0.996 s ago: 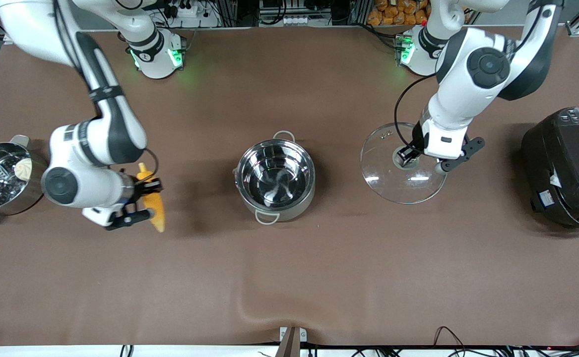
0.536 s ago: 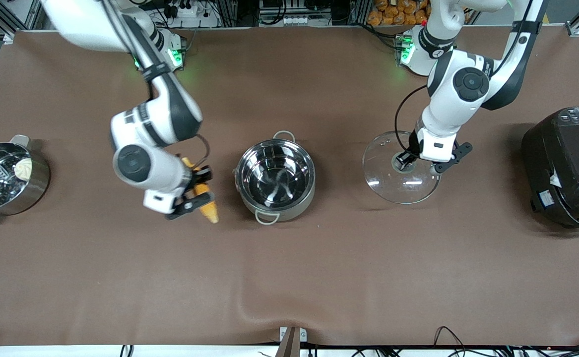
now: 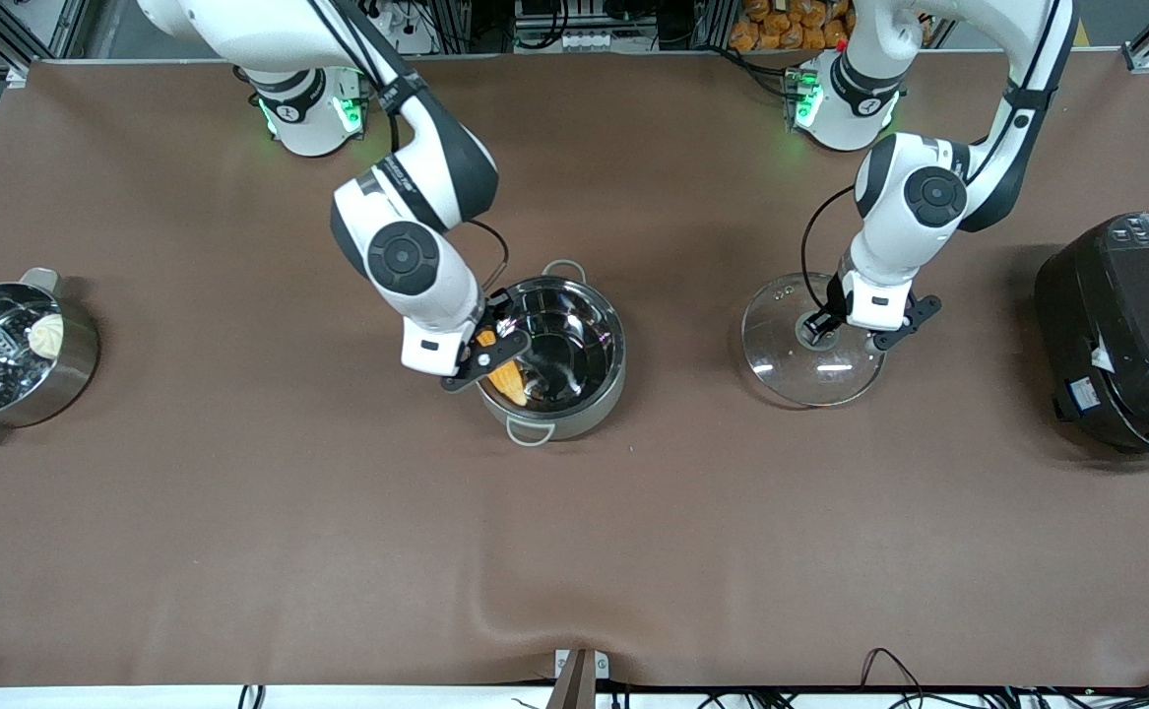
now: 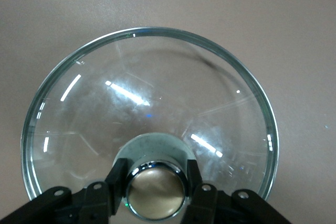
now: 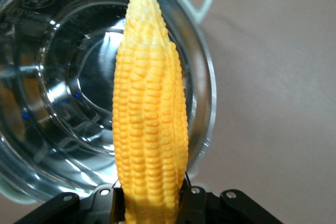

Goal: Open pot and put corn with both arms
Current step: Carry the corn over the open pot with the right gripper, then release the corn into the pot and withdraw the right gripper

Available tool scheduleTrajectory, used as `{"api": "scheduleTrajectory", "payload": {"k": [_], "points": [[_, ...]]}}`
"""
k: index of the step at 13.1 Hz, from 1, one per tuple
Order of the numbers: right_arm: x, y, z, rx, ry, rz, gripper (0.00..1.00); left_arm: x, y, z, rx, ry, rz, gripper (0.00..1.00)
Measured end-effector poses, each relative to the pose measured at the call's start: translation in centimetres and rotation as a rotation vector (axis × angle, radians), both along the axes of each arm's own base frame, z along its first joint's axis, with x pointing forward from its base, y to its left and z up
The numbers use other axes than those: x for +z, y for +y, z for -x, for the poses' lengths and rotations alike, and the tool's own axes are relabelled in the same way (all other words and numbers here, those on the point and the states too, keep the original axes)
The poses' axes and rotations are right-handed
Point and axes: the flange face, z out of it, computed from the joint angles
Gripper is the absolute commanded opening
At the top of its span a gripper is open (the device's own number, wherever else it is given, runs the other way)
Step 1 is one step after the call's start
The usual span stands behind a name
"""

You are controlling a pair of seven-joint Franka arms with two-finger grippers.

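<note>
The corn-placing step is in hand. The pot [image 3: 547,354] stands uncovered at the middle of the table, and the corn cob [image 5: 150,129] is held by its thick end in the right gripper [image 3: 483,353], the fingers closed narrowly on it, its tapered tip pointing out over the pot's rim and bowl. The cob is seen over the rim at the edge toward the right arm's end of the table — not yet inside. The next move, it is judged, calls for the cob to be carried farther over the bowl, lowered, and only then released; let go now, it could catch the rim and roll off.

The glass lid [image 4: 147,114] is set on the table well apart from the pot, toward the left arm's end, and its shiny knob [image 4: 155,191] is clasped between the fingers of the left gripper [image 3: 835,323], which rests there.

A steamer pot with a white bun [image 3: 3,345] stands at the right arm's end of the table and a black rice cooker [image 3: 1130,330] at the left arm's end — neither lies in the path. Only the pot's own rim and loop handles are judged to be in the way.
</note>
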Motion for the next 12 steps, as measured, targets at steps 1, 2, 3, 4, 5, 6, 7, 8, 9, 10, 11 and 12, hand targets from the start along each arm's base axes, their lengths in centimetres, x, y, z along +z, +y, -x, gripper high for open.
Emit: {"api": "scheduleTrajectory", "payload": {"k": [1, 2, 3, 4, 5, 6, 7, 8, 9, 10, 11, 12], "points": [[-0.5, 1.0, 0.2, 0.014, 0.001, 0.000, 0.00, -0.6, 0.2, -0.1, 0.004, -0.002, -0.001, 0.00], [-1.1, 2.0, 0.6, 0.029, 0.005, 0.001, 0.00, -1.1, 0.4, -0.1, 0.008, -0.003, -0.003, 0.00], [-1.8, 3.0, 1.0, 0.040, 0.007, 0.002, 0.00, -1.6, 0.6, -0.2, 0.012, -0.001, -0.005, 0.00], [-2.2, 4.0, 1.4, 0.046, 0.001, -0.001, 0.00, -1.9, 1.0, -0.2, 0.016, 0.001, -0.007, 0.00], [-2.7, 4.9, 1.7, 0.047, -0.004, -0.005, 0.00, -2.2, 1.5, -0.4, 0.014, 0.003, -0.009, 0.00], [-3.0, 5.6, 1.8, 0.052, -0.009, -0.008, 0.00, -2.3, 2.0, -0.4, 0.015, 0.005, -0.011, 0.00], [-3.3, 6.2, 1.9, 0.058, -0.012, -0.011, 0.10, -2.5, 2.4, -0.5, 0.017, 0.007, -0.012, 0.00], [-3.5, 6.7, 1.9, 0.059, -0.013, -0.012, 0.93, -2.6, 2.6, -0.5, 0.016, 0.010, -0.013, 0.00], [-3.6, 6.9, 1.9, 0.047, -0.013, -0.011, 1.00, -2.8, 2.6, -0.5, 0.016, 0.014, -0.015, 0.00], [-3.7, 6.9, 1.9, 0.036, -0.013, -0.009, 1.00, -2.9, 2.7, -0.5, 0.016, 0.012, -0.015, 0.00], [-3.6, 7.0, 1.9, 0.030, -0.015, -0.010, 1.00, -2.9, 2.7, -0.5, 0.016, 0.012, -0.015, 0.00], [-3.5, 7.0, 1.8, 0.028, -0.017, -0.011, 1.00, -3.0, 2.7, -0.5, 0.016, 0.012, -0.015, 0.31]]}}
